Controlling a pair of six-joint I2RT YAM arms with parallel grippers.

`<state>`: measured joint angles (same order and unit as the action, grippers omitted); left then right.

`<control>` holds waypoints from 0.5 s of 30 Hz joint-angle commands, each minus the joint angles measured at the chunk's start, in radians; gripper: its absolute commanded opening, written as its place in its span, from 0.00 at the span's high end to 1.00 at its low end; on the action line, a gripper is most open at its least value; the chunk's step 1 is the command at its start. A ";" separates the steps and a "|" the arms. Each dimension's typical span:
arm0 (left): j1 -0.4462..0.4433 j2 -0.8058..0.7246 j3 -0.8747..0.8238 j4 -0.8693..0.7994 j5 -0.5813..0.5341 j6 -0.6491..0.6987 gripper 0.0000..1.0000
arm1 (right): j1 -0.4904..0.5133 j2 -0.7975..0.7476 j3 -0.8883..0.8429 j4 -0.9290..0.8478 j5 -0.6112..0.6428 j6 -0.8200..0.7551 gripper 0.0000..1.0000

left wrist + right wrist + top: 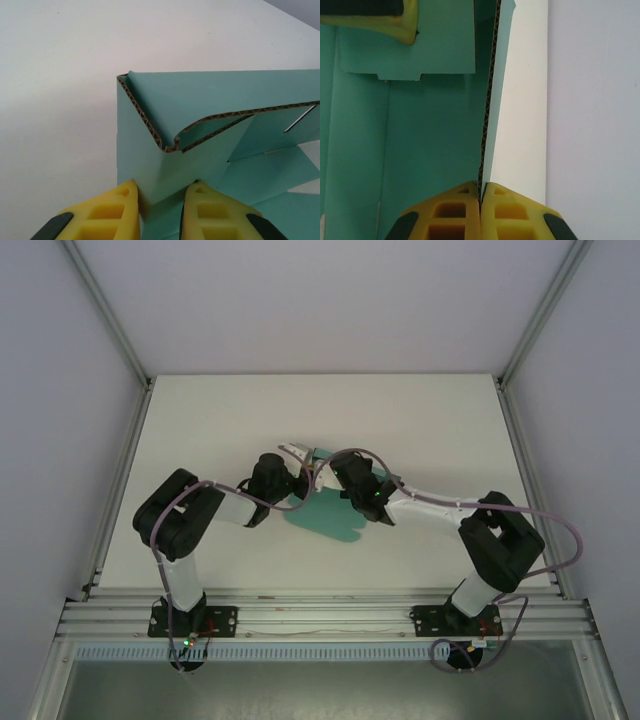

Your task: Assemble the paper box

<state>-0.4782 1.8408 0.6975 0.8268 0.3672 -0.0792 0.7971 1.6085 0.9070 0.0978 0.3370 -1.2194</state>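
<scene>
Right gripper (481,200): fingers closed tight on the thin cut edge of one upright panel, card sandwiched between the pads with no gap. Left gripper (161,212): pads part open to either side of a folded-up wall at its corner; card stands in the space between them, so I read it as not yet clamped on.

Both grippers are at the paper box (225,100), which sits mid-table (200,440) between the two wrists, part raised and part flat. In the right wrist view a second yellow pad (375,20) rests against the inner face of a panel. I take it for the left gripper's.

Step in hand, as I judge it: standing a side wall up and rolling its flap over to lock.
- Use the left as the anchor and hold the corner square.
- Swing the right's panel about its crease, not across it.
- Go light on pinch, since the fluting will crush and the fold will wander.
- Line the tabs up before pushing down.

Box: teal-green corrugated card with brown flutes showing at every cut edge. One wall is upright, with a doubled flap curling over its top corner. A narrow slot (300,120) is cut in the far panel. One inner flap has a notched lower edge (400,76). In the overhead view, a flat flap with a scalloped edge (335,525) lies towards the bases.
</scene>
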 commanded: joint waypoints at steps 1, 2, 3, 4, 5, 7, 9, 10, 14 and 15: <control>-0.013 0.007 0.013 0.119 -0.118 -0.050 0.79 | 0.056 0.041 -0.051 -0.051 -0.089 -0.050 1.00; -0.022 0.010 0.014 0.123 -0.143 -0.049 0.79 | 0.057 0.051 -0.050 -0.046 -0.075 -0.052 1.00; -0.033 0.012 0.018 0.122 -0.171 -0.048 0.79 | 0.058 0.059 -0.048 -0.042 -0.066 -0.048 1.00; -0.044 0.016 0.021 0.118 -0.204 -0.053 0.79 | 0.059 0.063 -0.048 -0.038 -0.066 -0.039 1.00; -0.056 0.020 0.029 0.113 -0.251 -0.059 0.79 | 0.059 0.067 -0.042 -0.032 -0.068 -0.025 1.00; -0.080 0.023 0.033 0.098 -0.350 -0.073 0.81 | 0.060 0.070 -0.041 -0.023 -0.072 0.001 1.00; -0.102 0.031 0.023 0.119 -0.457 -0.096 0.81 | 0.062 0.068 -0.038 -0.021 -0.068 0.023 1.00; -0.106 0.036 0.013 0.142 -0.458 -0.094 0.81 | 0.062 0.066 -0.037 -0.024 -0.070 0.031 1.00; -0.111 0.023 -0.032 0.211 -0.339 -0.061 0.68 | 0.056 0.050 -0.032 -0.060 -0.098 0.043 1.00; -0.107 0.006 -0.046 0.212 -0.302 -0.059 0.62 | 0.051 0.038 -0.031 -0.068 -0.106 0.042 1.00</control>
<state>-0.5846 1.8610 0.6716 0.9085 0.0486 -0.1547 0.8070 1.6367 0.8982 0.1654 0.3805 -1.2125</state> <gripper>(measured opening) 0.330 0.049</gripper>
